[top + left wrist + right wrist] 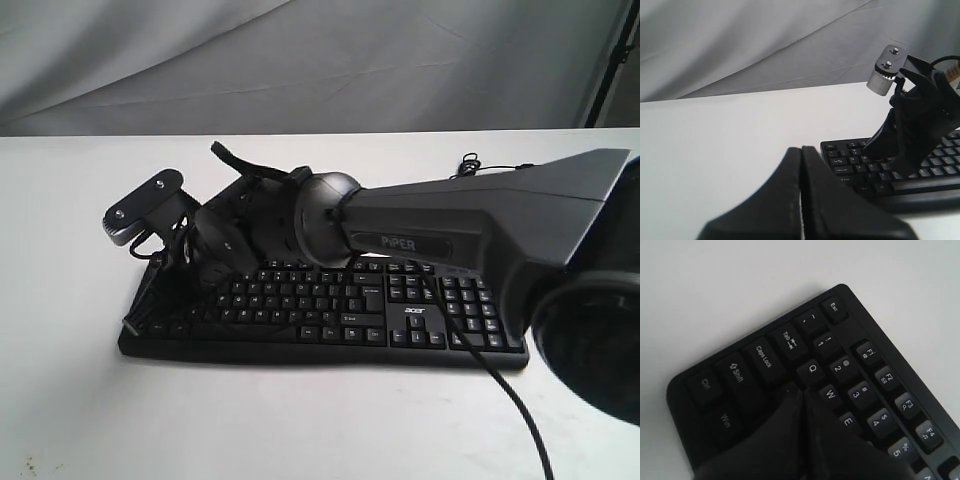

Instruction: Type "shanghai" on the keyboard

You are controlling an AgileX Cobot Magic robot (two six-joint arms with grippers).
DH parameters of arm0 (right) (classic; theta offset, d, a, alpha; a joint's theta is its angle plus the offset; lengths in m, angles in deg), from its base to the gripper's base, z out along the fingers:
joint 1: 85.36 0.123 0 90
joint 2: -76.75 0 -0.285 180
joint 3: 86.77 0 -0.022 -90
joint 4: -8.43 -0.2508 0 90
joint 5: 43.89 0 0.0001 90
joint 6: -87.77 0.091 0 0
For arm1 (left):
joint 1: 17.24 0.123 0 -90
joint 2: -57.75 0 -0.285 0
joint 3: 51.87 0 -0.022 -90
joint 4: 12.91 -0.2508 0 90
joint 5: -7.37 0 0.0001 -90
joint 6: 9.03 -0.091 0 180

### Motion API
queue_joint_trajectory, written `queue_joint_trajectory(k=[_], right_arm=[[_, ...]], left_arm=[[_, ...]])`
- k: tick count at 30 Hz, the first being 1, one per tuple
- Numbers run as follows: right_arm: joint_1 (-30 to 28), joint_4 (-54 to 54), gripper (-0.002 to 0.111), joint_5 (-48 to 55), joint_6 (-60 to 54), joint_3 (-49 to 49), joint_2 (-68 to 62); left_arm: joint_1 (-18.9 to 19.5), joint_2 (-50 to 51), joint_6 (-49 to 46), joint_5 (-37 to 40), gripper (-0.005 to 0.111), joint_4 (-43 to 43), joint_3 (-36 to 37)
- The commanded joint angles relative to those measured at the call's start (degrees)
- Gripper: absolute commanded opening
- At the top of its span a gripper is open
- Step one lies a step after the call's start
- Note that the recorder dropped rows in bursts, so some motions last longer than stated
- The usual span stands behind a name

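The black keyboard [330, 300] with a white acer logo lies across the white table [300, 420]. My right gripper [802, 390] has reached across to the keyboard's left end and is shut, with nothing between its fingers. Its tips rest low on the keys just below Q, beside W, and hide the keys beneath them. The left wrist view shows that gripper [901, 167] coming down onto the keyboard [850, 165]. My left gripper [801, 150] is shut and empty, hovering over bare table off the keyboard's left end. It is out of the exterior view.
A thin black cable [510, 400] trails from the right arm over the keyboard's right front toward the table's near edge. A coiled cable [470, 160] lies behind the keyboard. Grey cloth [300, 60] hangs at the back, with a black pole [610, 60] at the far right.
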Motion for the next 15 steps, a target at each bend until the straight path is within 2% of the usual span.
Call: queue_joint_trajectory(k=[1, 15], right_arm=[[-0.32, 0.06, 0.000, 0.03, -0.55, -0.41, -0.58], [-1.13, 0.27, 0.000, -1.42, -0.60, -0.31, -2.40]], left_arm=[[-0.20, -0.20, 0.16, -0.16, 0.000, -0.04, 0.25], [-0.20, -0.20, 0.16, -0.16, 0.000, -0.04, 0.25]])
